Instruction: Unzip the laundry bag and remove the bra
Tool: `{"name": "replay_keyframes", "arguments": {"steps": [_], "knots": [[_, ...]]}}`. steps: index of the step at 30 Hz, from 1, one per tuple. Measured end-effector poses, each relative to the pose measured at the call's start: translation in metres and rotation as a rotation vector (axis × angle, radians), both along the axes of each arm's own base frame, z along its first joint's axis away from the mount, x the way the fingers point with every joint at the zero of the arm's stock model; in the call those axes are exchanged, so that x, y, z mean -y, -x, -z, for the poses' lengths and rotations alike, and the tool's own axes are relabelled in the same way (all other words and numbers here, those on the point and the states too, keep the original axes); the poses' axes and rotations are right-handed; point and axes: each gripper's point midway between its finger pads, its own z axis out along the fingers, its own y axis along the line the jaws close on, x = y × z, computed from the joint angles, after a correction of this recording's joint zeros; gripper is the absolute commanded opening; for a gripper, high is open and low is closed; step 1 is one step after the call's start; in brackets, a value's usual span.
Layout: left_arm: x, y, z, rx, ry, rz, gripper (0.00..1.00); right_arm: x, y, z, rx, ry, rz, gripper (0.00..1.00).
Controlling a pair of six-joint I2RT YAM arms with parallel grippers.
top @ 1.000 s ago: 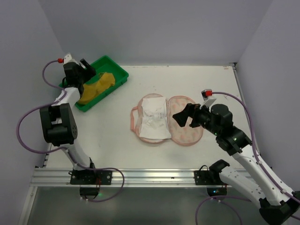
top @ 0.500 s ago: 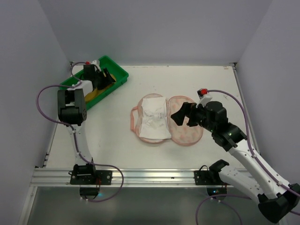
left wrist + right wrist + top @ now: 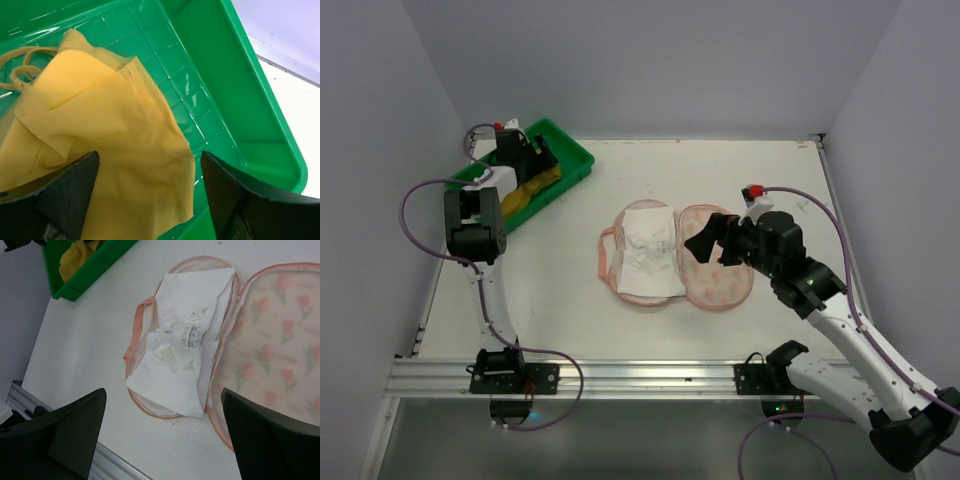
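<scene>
Hovering high over the table [image 3: 760,170], the right pincer [image 3: 162,392] is released: fingers spread wide, nothing between them. The bag [image 3: 280,350] lies directly beneath it, unzipped and folded out flat into two lobes. The printed lobe sits below the pincer's right finger. The other lobe, below the gap and towards the left finger, holds a crumpled white cloth [image 3: 185,345] with a small label. A pink loop [image 3: 135,325] sticks out of that lobe's outer edge, on the side away from the pincer. Neither finger touches the bag.

Farther off, at the far-left corner, the left pincer [image 3: 149,155] hangs over the tray [image 3: 225,75]. It is also released, with the fingers wide apart and the gap empty. A yellow garment [image 3: 100,115] lies in the tray just below it, mostly under the left finger and the gap, with thin strap loops bunched at its far-left end. Cannot tell whether the fingers touch the garment. Bare green floor shows below the right finger. The tray stands well apart from the bag.
</scene>
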Motion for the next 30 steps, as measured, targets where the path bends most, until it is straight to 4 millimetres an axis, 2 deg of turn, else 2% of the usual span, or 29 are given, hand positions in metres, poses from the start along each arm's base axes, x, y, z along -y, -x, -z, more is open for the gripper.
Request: {"name": "replay_keyframes", "arguments": {"steps": [4,7,9,11,13,15,17,20,22,24,29,30], "knots": [[0.007,0.001,-0.014,0.026,-0.022,0.038,0.97,0.001,0.0,-0.002,0.006,0.0,0.007,0.99],[0.03,0.014,-0.044,0.065,-0.044,0.117,0.98,0.003,0.001,-0.005,0.017,-0.004,0.011,0.99],[0.055,0.025,-0.07,0.103,-0.055,0.187,0.98,0.004,0.001,-0.007,0.026,-0.007,0.016,0.99],[0.092,0.042,-0.099,0.148,-0.069,0.28,0.99,0.005,0.002,-0.01,0.034,-0.011,0.018,0.99],[0.134,0.062,-0.126,0.188,-0.09,0.38,0.99,0.006,0.003,-0.012,0.044,-0.017,0.018,0.99],[0.178,0.087,-0.138,0.207,-0.099,0.48,0.98,0.007,0.004,-0.013,0.052,-0.022,0.018,0.99],[0.215,0.115,-0.134,0.185,-0.09,0.567,0.97,0.008,0.006,-0.01,0.051,-0.022,0.017,0.99],[0.243,0.15,-0.101,0.085,-0.088,0.644,0.94,0.009,0.009,-0.002,0.043,-0.02,0.017,0.99],[0.248,0.168,-0.074,-0.002,-0.103,0.663,0.92,0.009,0.011,0.001,0.037,-0.02,0.015,0.99],[0.252,0.177,-0.054,-0.059,-0.114,0.675,0.9,0.009,0.013,0.003,0.036,-0.024,0.011,0.99],[0.257,0.187,-0.019,-0.145,-0.147,0.681,0.78,0.01,0.019,0.001,0.043,-0.046,0.005,0.99],[0.257,0.188,-0.014,-0.158,-0.153,0.68,0.72,0.011,0.021,0.001,0.046,-0.051,0.006,0.99]]}}
